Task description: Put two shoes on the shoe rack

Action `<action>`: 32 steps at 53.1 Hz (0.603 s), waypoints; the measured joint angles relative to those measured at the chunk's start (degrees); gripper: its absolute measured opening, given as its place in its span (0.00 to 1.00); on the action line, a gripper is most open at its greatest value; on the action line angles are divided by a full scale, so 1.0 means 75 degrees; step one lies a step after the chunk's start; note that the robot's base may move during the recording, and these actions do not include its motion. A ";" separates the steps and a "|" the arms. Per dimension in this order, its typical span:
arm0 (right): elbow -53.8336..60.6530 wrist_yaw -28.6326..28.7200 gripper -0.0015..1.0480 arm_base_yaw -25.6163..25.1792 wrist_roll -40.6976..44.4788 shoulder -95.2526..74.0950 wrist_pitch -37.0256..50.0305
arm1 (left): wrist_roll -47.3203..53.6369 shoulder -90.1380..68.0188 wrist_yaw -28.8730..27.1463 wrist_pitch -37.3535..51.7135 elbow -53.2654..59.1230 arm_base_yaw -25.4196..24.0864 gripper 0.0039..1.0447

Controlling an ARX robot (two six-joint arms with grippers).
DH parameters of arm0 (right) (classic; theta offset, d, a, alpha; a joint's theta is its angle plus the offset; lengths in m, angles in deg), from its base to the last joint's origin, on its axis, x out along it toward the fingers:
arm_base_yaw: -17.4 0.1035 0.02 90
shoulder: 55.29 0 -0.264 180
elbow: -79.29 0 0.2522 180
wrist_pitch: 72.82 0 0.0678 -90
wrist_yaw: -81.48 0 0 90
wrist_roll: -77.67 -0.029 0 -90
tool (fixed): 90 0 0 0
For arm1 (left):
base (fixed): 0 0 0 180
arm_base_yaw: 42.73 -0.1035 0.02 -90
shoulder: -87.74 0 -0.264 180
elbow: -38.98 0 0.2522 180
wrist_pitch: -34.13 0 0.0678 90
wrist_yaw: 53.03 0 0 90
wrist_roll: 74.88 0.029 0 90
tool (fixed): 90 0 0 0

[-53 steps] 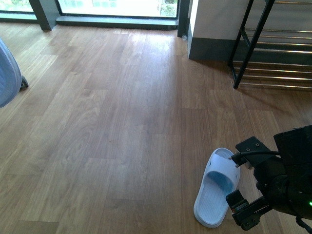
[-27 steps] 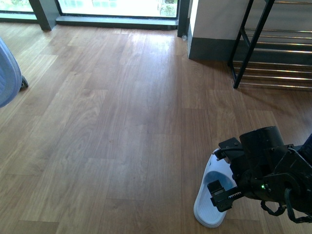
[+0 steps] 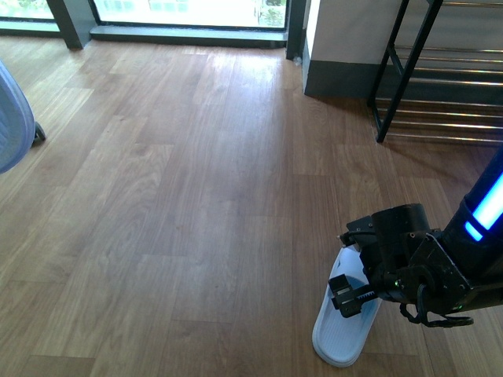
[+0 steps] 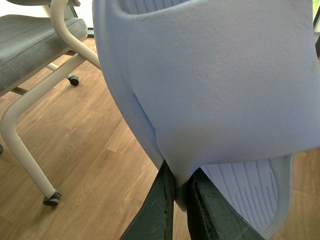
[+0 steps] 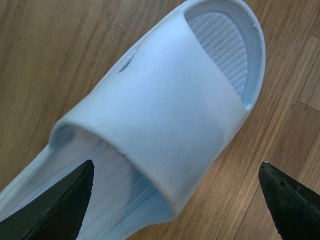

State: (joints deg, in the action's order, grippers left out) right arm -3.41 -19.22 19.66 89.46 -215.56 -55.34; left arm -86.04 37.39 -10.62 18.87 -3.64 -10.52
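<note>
Wood floor [image 3: 196, 196], ribbed pale blue slide [image 3: 339, 336]

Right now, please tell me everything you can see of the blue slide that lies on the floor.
The slide is pale blue and looks like moulded plastic. It has a broad strap with a small slot near one edge, and a ribbed footbed. It lies flat, sole down, on the wooden floor, at the robot's right. The right end effector hangs over it, open, one finger on each side of the strap; no contact shows.
</note>
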 joint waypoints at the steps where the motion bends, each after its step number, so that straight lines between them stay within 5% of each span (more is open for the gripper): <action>1: -0.0023 -0.0017 0.91 -0.0012 0.0015 -0.0038 0.0012 | 0.0000 0.0000 0.0000 0.0000 0.0000 0.0000 0.03; 10: -0.0265 -0.0300 0.89 -0.0163 0.0163 -0.0382 0.0181 | 0.0000 0.0000 0.0000 0.0000 0.0000 0.0000 0.03; 21: -0.0321 -0.0641 0.64 -0.0391 0.0294 -0.0484 0.0557 | 0.0000 0.0000 0.0000 0.0000 0.0000 0.0000 0.03; 32: -0.0300 -0.0778 0.29 -0.0577 0.0557 -0.0507 0.0790 | 0.0000 0.0000 0.0000 0.0000 0.0000 0.0000 0.03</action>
State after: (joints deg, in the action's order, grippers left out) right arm -5.67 -25.05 15.34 93.63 -219.36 -49.41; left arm -86.04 37.39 -10.62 18.87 -3.64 -10.52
